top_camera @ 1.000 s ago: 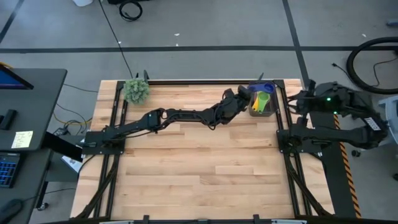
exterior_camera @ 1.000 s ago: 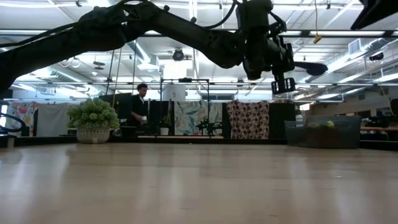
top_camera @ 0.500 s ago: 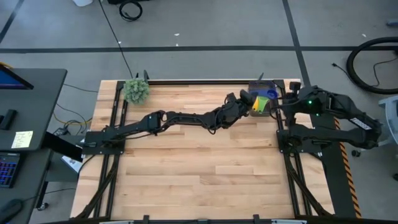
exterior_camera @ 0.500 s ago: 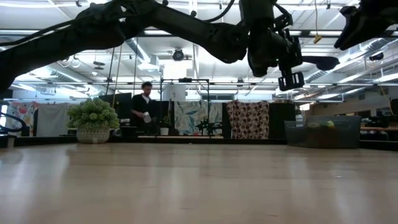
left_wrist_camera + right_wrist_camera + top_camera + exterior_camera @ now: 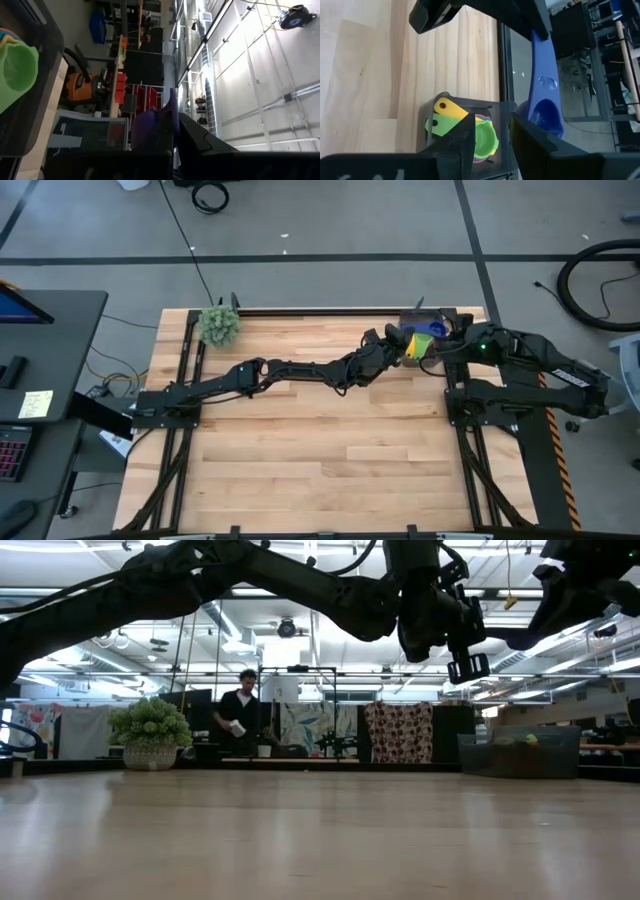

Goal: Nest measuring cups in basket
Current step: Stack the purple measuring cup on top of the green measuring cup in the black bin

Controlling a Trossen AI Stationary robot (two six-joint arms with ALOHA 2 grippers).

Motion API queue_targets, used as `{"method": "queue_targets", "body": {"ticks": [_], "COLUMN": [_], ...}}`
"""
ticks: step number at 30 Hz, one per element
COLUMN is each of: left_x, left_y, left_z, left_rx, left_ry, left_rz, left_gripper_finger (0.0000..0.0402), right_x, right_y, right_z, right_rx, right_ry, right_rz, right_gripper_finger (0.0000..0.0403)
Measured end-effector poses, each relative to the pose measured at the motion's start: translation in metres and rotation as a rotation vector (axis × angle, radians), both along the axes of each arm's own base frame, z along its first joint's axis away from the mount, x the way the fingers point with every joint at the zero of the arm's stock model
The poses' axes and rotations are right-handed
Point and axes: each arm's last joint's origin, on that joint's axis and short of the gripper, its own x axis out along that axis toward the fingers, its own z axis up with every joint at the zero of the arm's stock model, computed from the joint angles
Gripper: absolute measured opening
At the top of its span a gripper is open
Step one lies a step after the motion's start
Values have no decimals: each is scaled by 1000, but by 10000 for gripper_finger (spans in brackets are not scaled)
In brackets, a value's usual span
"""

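Note:
The basket (image 5: 428,358) stands at the table's far right and holds nested measuring cups, a green one (image 5: 485,137) uppermost with a yellow handle (image 5: 449,107) over it. My left gripper (image 5: 398,340) reaches in from the table's left and is shut on a dark blue measuring cup (image 5: 545,107), held in the air above the basket (image 5: 502,107). My right gripper (image 5: 491,122) hangs open above the basket with nothing between its fingers. In the left wrist view the green cup (image 5: 15,75) sits inside the basket's dark wall (image 5: 35,100). My left gripper pinches the free end of the blue cup's flat handle (image 5: 539,37) between its two fingers (image 5: 192,132), coming about level from the table's left. The handle runs on from the fingers, and the bowl (image 5: 546,112) is at the far end. The cup is lifted clear of basket and table.
A fuzzy green plant ball (image 5: 218,326) sits at the table's far left corner. Black frame rails run along the table's sides (image 5: 455,395). The wooden top (image 5: 320,450) lies bare between the arms. A person (image 5: 240,725) stands in the room behind.
My right gripper has swung from the table's right edge toward the basket, sinking and rolling, and now hangs over it. My left gripper has shifted slightly toward the right edge with the blue cup still held.

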Motion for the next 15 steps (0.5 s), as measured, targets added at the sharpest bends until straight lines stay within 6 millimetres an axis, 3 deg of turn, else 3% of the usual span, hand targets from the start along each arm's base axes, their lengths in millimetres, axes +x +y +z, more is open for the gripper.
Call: {"method": "queue_targets", "body": {"ticks": [15], "left_x": [0], "left_y": [2], "left_z": [-1], "left_rx": [16], "left_ry": [41], "left_rz": [2], "left_gripper_finger": [9], "right_x": [-1], "right_y": [-2], "right_z": [1], "right_rx": [-46], "right_ry": [10], "right_rz": [-50], "right_gripper_finger": [126]}}
